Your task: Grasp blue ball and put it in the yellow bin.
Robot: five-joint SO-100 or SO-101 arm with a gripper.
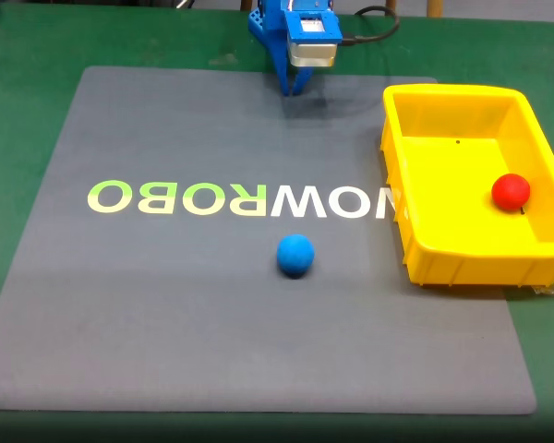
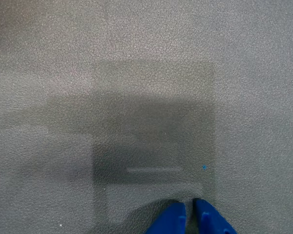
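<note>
Grey mat (image 1: 166, 305) fills the near part of the fixed view, laid on a green table (image 1: 18, 55); pale "ROBO" lettering (image 1: 240, 198) runs across it, reading upside down from this cam. Blue ball (image 1: 295, 255) sits on the mat just below the lettering, approx. centre, clear of all else. Yellow bin (image 1: 415, 249) stands at the mat's right edge, well apart from the blue ball. Red ball (image 1: 511, 191) rests inside the bin, near its right wall. Gripper (image 1: 293, 88) hangs at the far edge of the mat, tips pointing down, far from both balls. Wrist view: gripper (image 2: 189, 214) fingertips nearly together, only a thin slit between them, nothing held; textured mat (image 2: 136, 73) and arm shadow below.
</note>
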